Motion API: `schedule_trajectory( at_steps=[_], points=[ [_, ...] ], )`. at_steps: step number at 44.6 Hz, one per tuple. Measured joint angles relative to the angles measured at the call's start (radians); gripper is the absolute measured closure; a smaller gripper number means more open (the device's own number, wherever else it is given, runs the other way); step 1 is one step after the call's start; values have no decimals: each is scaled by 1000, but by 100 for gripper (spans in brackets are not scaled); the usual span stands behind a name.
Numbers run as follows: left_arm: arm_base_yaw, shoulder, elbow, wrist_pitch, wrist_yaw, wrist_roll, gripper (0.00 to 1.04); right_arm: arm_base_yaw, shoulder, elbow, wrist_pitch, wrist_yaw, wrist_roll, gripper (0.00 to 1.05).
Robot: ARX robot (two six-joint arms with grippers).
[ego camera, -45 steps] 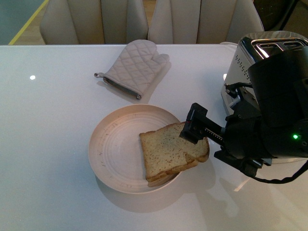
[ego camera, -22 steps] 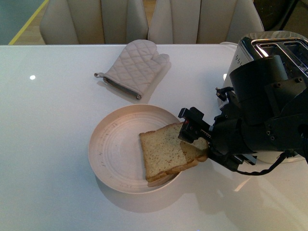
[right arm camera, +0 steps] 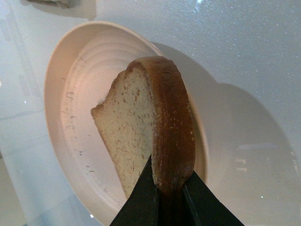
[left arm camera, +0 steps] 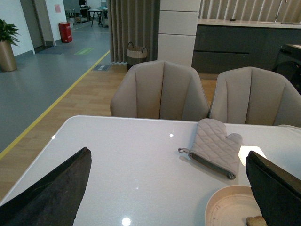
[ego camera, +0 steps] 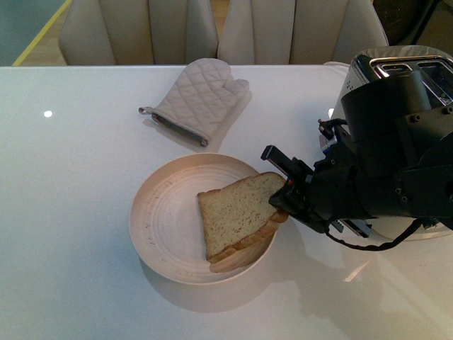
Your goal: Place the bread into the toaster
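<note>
The bread (ego camera: 237,212), a tan speckled slice with a brown crust, is tilted over the round cream plate (ego camera: 163,227). Its right end is raised, and its left end stays low over the plate. My right gripper (ego camera: 283,195) is shut on the crust at that raised end. The right wrist view shows the bread (right arm camera: 141,117) edge-on, its crust pinched in the right gripper (right arm camera: 167,193) above the plate (right arm camera: 75,108). Behind my right arm stands the toaster (ego camera: 410,65), its chrome slots partly hidden. The left gripper (left arm camera: 164,197) hangs open over the table, holding nothing.
A quilted grey oven mitt (ego camera: 198,99) lies on the white table behind the plate, and it also shows in the left wrist view as the mitt (left arm camera: 214,146). Beige chairs (ego camera: 177,32) line the far table edge. My right arm fills the space between plate and toaster.
The right gripper has closed in on the slice's right end and lifted it. The bread has tipped up and slid a little left over the plate.
</note>
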Motion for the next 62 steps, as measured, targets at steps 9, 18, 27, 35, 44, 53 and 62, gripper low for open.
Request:
schedule_trajectory(
  at_steps=[9, 18, 27, 35, 44, 53, 62],
  points=[
    [0, 0, 0, 0, 0, 0, 7, -11, -90, -12, 0, -20, 5, 102],
    [0, 0, 0, 0, 0, 0, 7, -67, -323, 22, -129, 34, -75, 102],
    [0, 0, 0, 0, 0, 0, 7, -166, -598, 154, -308, 193, -382, 102],
    [0, 0, 0, 0, 0, 0, 7, -238, -729, 218, -395, 290, -697, 102],
    [0, 0, 0, 0, 0, 0, 7, -287, -723, 152, -412, 303, -894, 102],
    [0, 0, 0, 0, 0, 0, 7, -291, -723, 118, -422, 313, -916, 102],
    [0, 0, 0, 0, 0, 0, 7, -284, -723, 86, -424, 328, -916, 102]
  ],
)
